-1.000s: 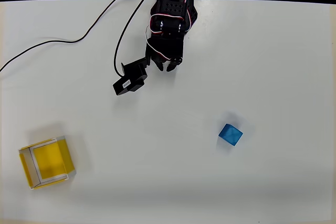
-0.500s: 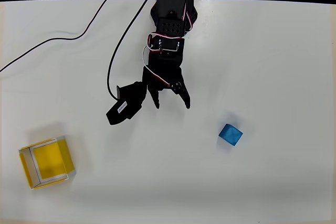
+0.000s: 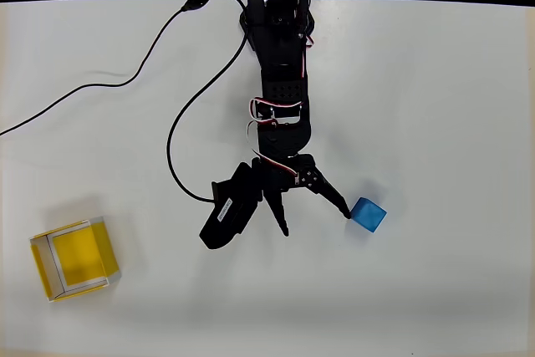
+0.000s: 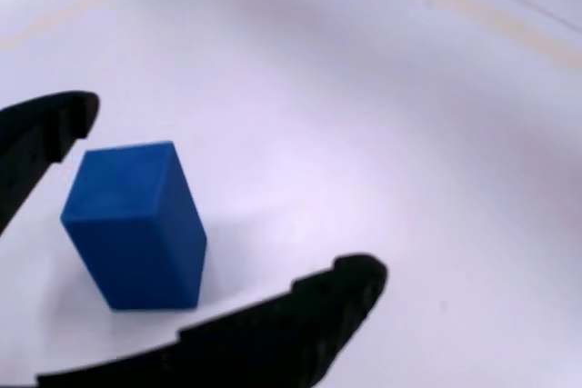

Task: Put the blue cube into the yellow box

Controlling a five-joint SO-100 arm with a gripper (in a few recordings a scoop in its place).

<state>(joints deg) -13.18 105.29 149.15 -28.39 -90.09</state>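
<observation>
The blue cube (image 3: 367, 214) rests on the white table right of centre; in the wrist view the blue cube (image 4: 136, 224) stands large at the lower left. My black gripper (image 3: 314, 221) is open, one fingertip just reaching the cube's left edge and the other finger pointing down to the left of it. In the wrist view my gripper (image 4: 227, 193) is spread wide, with the cube near the left finger and not held. The yellow box (image 3: 73, 258) sits far off at the lower left, open side up, with nothing in it.
A black cable (image 3: 134, 60) runs across the upper left of the white table (image 3: 451, 106). The table's far edge meets a dark strip along the top of the overhead view.
The arm has stretched down the picture and toward the right, from the table's top centre to beside the cube. The gripper has opened wider. Cube and box have not moved.
</observation>
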